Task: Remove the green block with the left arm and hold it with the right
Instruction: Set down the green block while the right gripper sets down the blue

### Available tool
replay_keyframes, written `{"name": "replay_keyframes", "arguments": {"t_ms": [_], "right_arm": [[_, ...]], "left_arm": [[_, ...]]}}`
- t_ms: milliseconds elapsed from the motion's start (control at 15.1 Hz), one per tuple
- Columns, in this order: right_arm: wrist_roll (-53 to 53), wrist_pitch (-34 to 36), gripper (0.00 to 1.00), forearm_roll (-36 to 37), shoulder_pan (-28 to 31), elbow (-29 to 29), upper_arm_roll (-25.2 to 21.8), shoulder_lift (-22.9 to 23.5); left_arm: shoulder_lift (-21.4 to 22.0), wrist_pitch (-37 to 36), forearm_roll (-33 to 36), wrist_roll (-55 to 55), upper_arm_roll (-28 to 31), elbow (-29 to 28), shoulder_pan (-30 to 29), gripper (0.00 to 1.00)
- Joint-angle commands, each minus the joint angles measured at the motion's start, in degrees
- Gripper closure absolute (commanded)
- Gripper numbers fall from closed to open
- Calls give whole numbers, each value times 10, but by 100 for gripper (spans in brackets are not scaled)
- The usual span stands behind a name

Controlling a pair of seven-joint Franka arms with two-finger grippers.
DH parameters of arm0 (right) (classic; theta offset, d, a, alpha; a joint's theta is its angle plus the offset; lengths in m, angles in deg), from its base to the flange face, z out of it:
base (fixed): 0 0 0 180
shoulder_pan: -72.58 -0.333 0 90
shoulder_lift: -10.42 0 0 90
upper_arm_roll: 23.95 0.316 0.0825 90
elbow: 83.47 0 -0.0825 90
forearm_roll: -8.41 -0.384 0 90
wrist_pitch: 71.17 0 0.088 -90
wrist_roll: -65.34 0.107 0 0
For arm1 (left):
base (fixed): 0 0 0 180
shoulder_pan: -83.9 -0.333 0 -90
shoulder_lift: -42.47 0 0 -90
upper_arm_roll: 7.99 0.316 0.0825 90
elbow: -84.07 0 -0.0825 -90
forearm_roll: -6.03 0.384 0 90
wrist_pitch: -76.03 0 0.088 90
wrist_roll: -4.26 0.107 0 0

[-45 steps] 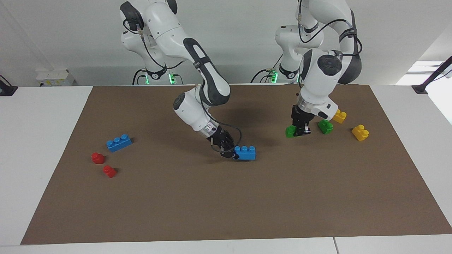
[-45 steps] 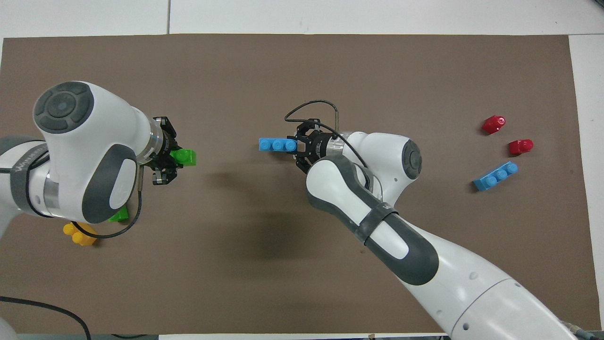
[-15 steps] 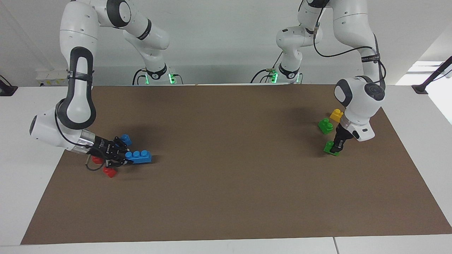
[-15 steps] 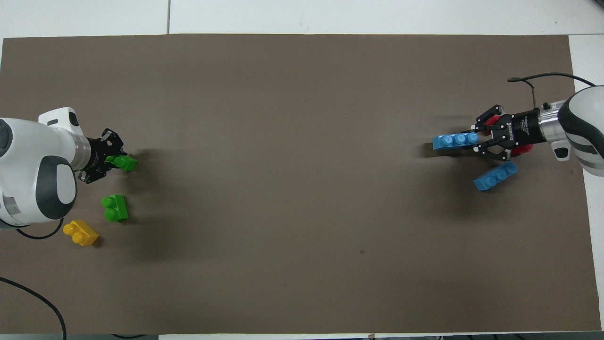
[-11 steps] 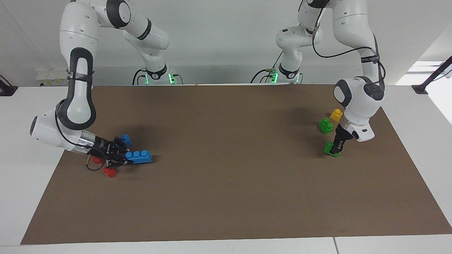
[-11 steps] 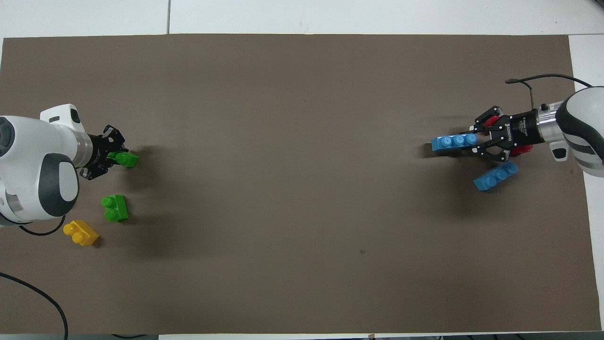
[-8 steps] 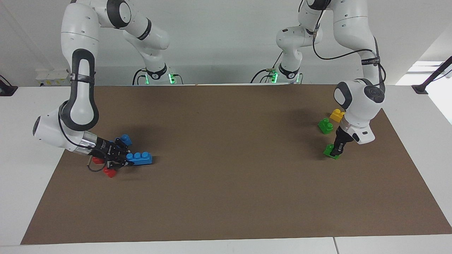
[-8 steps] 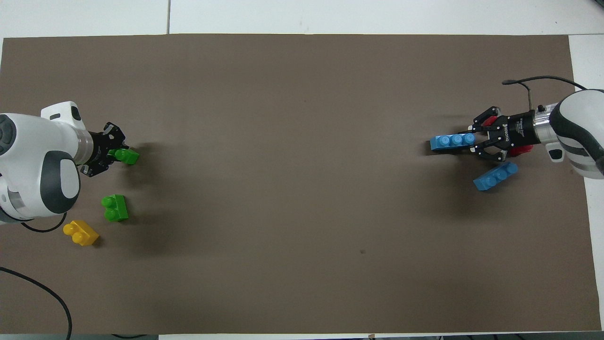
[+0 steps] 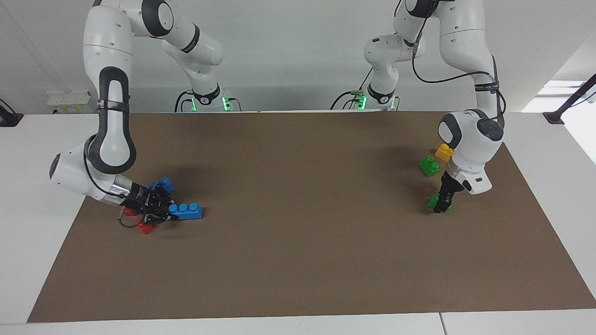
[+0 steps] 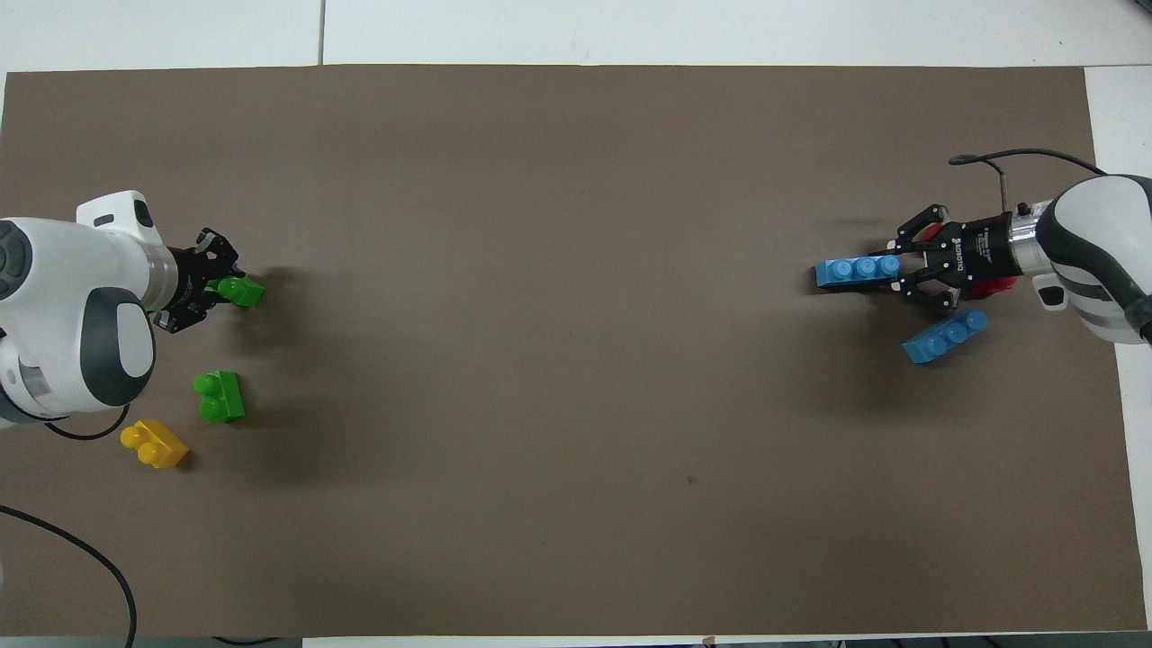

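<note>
Overhead view shows the two arms drawn apart to the two ends of the brown mat [image 10: 576,360] that covers the counter [image 10: 720,27]. The left gripper [image 10: 216,290], low over the mat at the left arm's end, is opening its jaws to release the green block [image 10: 239,291]. In the facing view this block [image 9: 435,201] sits at or just above the mat, under the downward-pointing wrist; whether it touches cannot be told. A second green brick [image 10: 219,396] and a yellow brick [image 10: 155,444] lie loose nearer to the robots, which suggests that this end serves as the place for pieces taken off.

At the right arm's end, the right gripper [image 10: 909,268] reaches in slanting steeply down to the mat, its jaws gripping one end of a blue three-stud brick [image 10: 855,269], so that the rest of the brick stands out free. That grip fits the holding role: it would leave the studs exposed for the other arm to pull a piece from. A second blue brick [image 10: 945,335] lies just beside the gripper, nearer to the robots, and two red pieces [image 9: 144,228] lie partly hidden under the gripper.

With green and blue well apart, the separation appears done; setting the blue piece down seems to remain.
</note>
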Motion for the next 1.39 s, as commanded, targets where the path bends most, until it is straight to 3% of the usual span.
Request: {"name": "replay_keyframes", "arguments": {"t_ms": [0,66,133,199,465,598,731,863,1063,1328], "right_arm": [[-15,-13,100,11,-1,-7,5,-3],[-19,-13,80,11,-1,-6,5,-3],[-20,-12,51,8,-1,-4,5,-3],[-17,-12,43,5,-1,0,5,-2],[-18,-12,35,4,-5,3,7,-2],[-19,-13,18,3,-12,12,6,-1],[-14,-5,9,4,-11,28,6,-2],[0,4,9,4,-13,47,6,-7],[16,7,10,14,-20,64,6,-31],[12,15,10,71,-23,87,8,-59]], "left_arm": [[5,-5,-8,9,1,2,0,0],[10,-18,-7,9,0,4,-1,0],[18,-28,-7,9,1,4,-1,0],[28,-43,-7,9,1,6,-1,0],[77,-128,-7,8,1,29,4,0],[103,-162,-6,9,0,44,5,0],[119,-199,0,9,-2,68,6,0],[120,-258,6,24,-2,115,17,0],[125,-332,17,138,-1,163,24,0],[153,-390,31,327,-2,175,24,0]]}}
